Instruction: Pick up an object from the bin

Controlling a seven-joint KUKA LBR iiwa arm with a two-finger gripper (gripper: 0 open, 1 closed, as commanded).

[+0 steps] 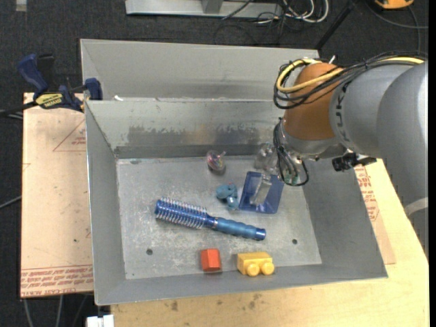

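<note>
The arm [388, 107] is running off the right edge. The gripper [259, 191] is covering part of the blue block [273, 200], and that small purplish thing [216, 161] is proving too small to name.

The grey bin [150, 182] floor's got a blue hairbrush [204, 219] mid-floor, an orange block [210, 259] and yellow brick [255, 264] up front, and a blue box [272, 200] further back.

The bin [136, 189] is showing dull grey metal, speckled with pale scuffs. A hairbrush [204, 219] is lying there royal blue with ribbed bristles. A block [210, 259] is glowing orange-red and a brick [255, 264] is shining yellow. The box [266, 197] is gleaming deep blue. The arm's cover [310, 107] is showing orange.
</note>
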